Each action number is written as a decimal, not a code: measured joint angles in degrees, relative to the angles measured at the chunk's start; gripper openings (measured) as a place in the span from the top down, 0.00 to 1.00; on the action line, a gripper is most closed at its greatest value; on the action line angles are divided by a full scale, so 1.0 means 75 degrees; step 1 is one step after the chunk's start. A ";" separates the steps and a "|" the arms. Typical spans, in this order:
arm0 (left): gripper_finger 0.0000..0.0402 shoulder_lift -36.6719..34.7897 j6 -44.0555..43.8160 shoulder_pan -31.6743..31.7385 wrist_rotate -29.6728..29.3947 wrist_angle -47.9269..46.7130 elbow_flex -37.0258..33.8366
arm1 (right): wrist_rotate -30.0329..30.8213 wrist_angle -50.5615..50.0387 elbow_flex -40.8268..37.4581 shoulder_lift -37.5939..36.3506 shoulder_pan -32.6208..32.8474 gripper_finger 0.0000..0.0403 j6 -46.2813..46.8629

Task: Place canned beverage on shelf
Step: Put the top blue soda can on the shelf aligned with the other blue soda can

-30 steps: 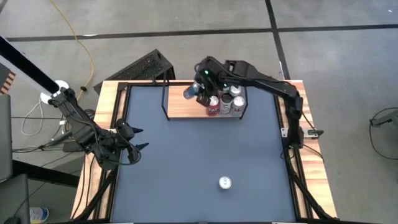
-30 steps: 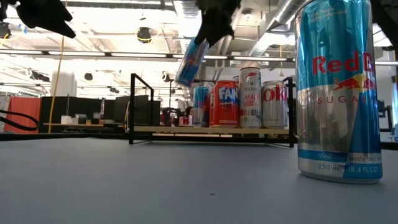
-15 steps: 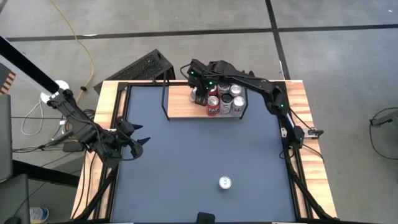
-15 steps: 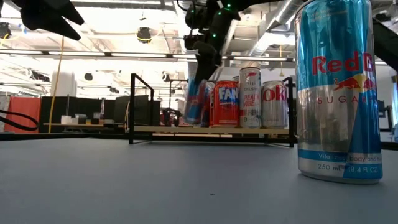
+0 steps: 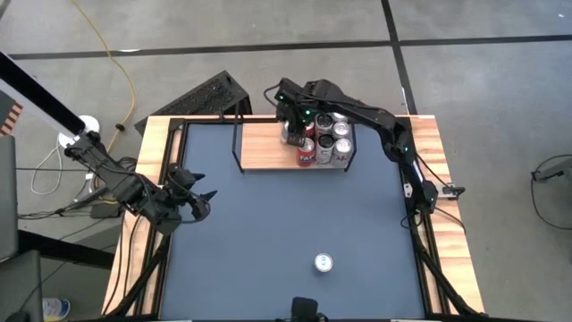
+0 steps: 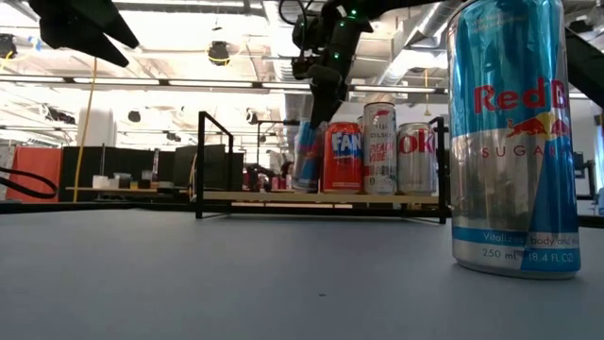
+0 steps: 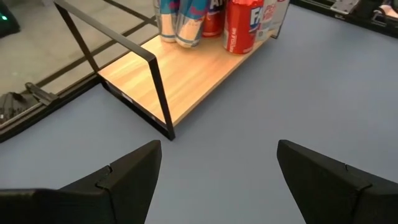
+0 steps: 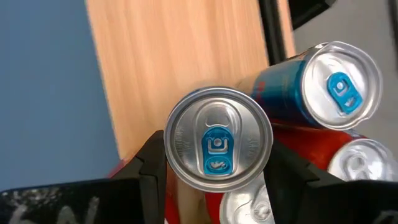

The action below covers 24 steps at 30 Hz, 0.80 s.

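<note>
At upper centre of the high view, the right gripper (image 5: 291, 125) grips a blue can (image 6: 307, 156) by its top, long axis near upright with a slight tilt, base on the shelf (image 5: 268, 148) beside the red can (image 6: 343, 157). Left gripper (image 5: 198, 199) hangs wide at left, holding nothing.

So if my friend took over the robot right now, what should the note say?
Right gripper: fingers shut on the blue can, holding it at the shelf beside the cans already there; it looks about set down, not let go.
Left gripper: fingers open, empty, waiting over the table's left side.
Done: several cans stand on the shelf.
Left: release this can, then fetch the Red Bull can standing on the table.
</note>
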 joint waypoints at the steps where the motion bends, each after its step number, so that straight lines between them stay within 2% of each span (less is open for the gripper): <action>1: 0.23 0.0000 0.0003 0.0031 0.0001 0.0000 0.0000 | -0.0133 -0.0004 0.0000 -0.0002 -0.0028 0.57 -0.0018; 3: 0.23 0.0000 0.0003 0.0069 0.0001 0.0000 0.0000 | -0.0415 -0.0030 0.0000 -0.0003 -0.0038 0.57 -0.0059; 7: 0.23 0.0000 0.0003 0.0124 0.0015 0.0000 0.0000 | -0.0464 -0.0027 -0.0003 -0.0003 -0.0029 0.54 -0.0052; 15: 0.23 0.0000 0.0137 0.0124 0.0019 -0.0003 0.0000 | -0.0445 -0.0053 -0.0003 0.0012 -0.0029 0.38 -0.0046; 24: 0.23 0.0000 0.0208 0.0124 0.0018 -0.0006 0.0000 | -0.0331 0.0225 -0.0003 0.0023 -0.0023 0.37 -0.0088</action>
